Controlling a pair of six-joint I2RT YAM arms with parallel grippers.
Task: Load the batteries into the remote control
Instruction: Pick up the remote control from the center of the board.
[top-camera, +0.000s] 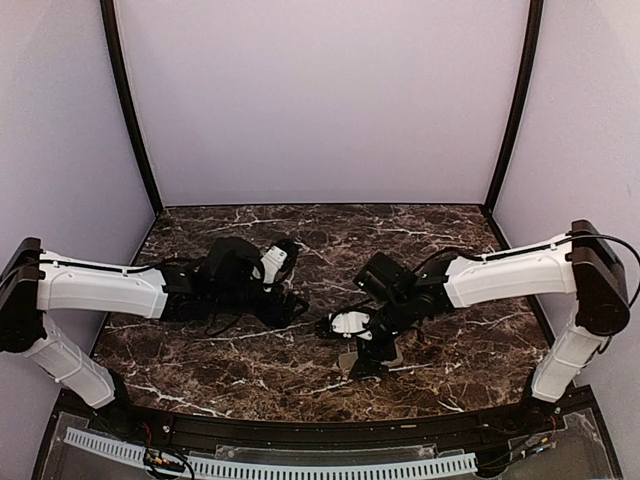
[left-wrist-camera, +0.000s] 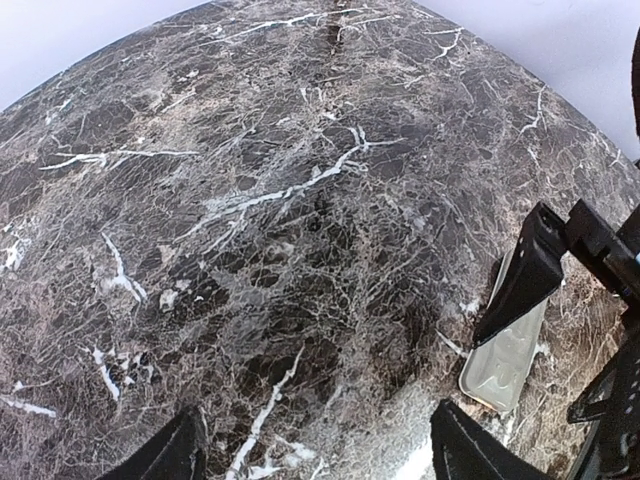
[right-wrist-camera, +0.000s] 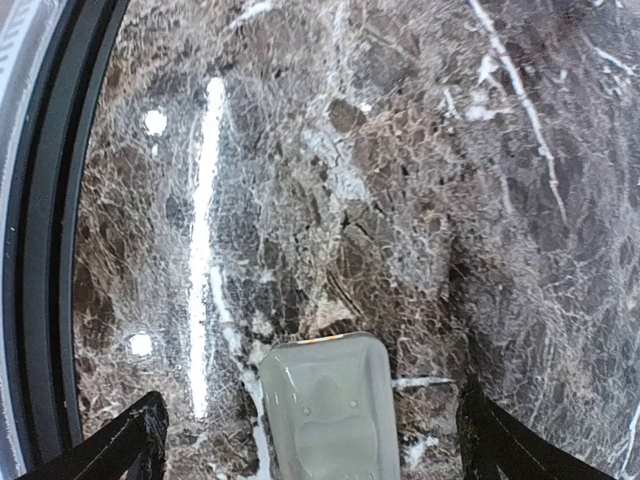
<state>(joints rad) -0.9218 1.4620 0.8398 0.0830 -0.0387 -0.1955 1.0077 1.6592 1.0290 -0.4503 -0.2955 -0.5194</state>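
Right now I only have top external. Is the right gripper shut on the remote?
Observer: No. The right wrist view shows the right gripper open. The remote control lies between its fingers, with a gap on each side.
Operator: Left gripper holding anything?
Observer: No. The left wrist view shows the left gripper open over the bare marble table, with nothing in it.
Operator: Any batteries?
Observer: None visible in either wrist view.
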